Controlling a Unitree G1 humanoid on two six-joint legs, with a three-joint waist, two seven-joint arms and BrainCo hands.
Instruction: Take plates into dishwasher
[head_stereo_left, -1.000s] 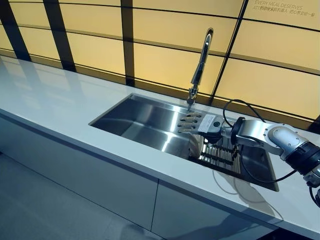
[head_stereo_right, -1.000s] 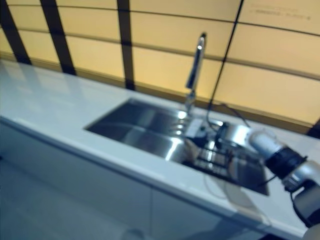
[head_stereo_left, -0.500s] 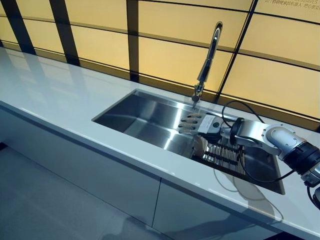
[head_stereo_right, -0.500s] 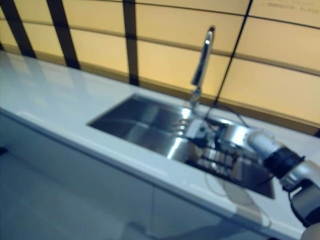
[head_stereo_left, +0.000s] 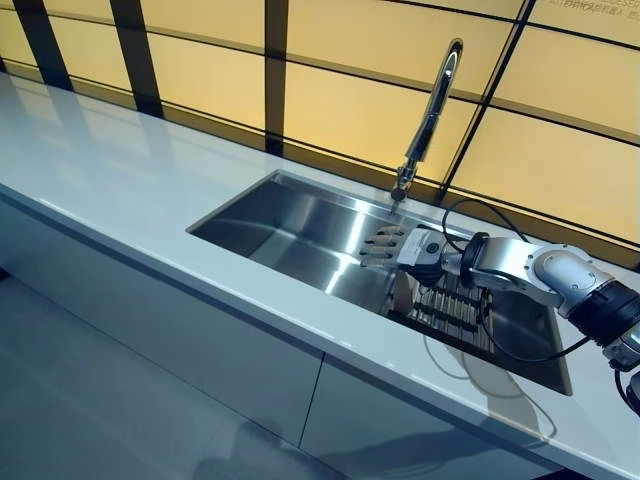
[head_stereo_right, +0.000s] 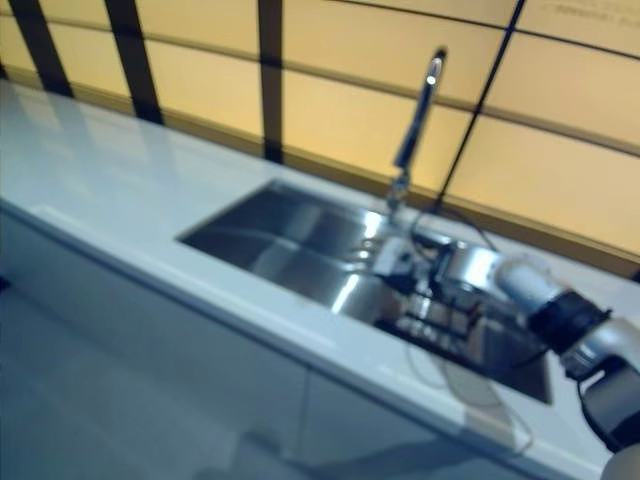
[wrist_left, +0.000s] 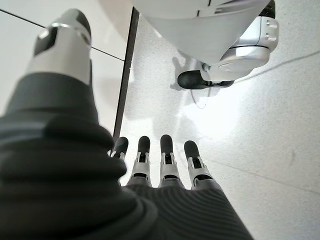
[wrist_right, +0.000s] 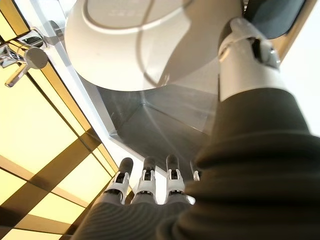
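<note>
A white plate (wrist_right: 135, 45) stands on edge at the left end of a dark dish rack (head_stereo_left: 452, 312) inside the steel sink (head_stereo_left: 232, 206); in the left eye view the plate (head_stereo_left: 399, 293) shows just below my right hand (head_stereo_left: 415, 247). That hand hovers over the rack, palm down, fingers (wrist_right: 146, 180) straight and open, pointing left across the basin. Its thumb (wrist_right: 245, 55) is close beside the plate's rim; I cannot tell whether it touches. My left hand (wrist_left: 165, 170) appears only in its wrist view, open, hanging over the floor and holding nothing.
A tall chrome faucet (head_stereo_left: 432, 110) rises behind the sink, just beyond my right hand. A white counter (head_stereo_left: 110, 170) runs left and along the front edge. Yellow wall panels (head_stereo_left: 340, 80) with dark bars back the counter. Grey cabinet fronts (head_stereo_left: 200, 350) lie below.
The whole view has shifted, so the camera moved. My right hand stays open over the rack in about the same place.
</note>
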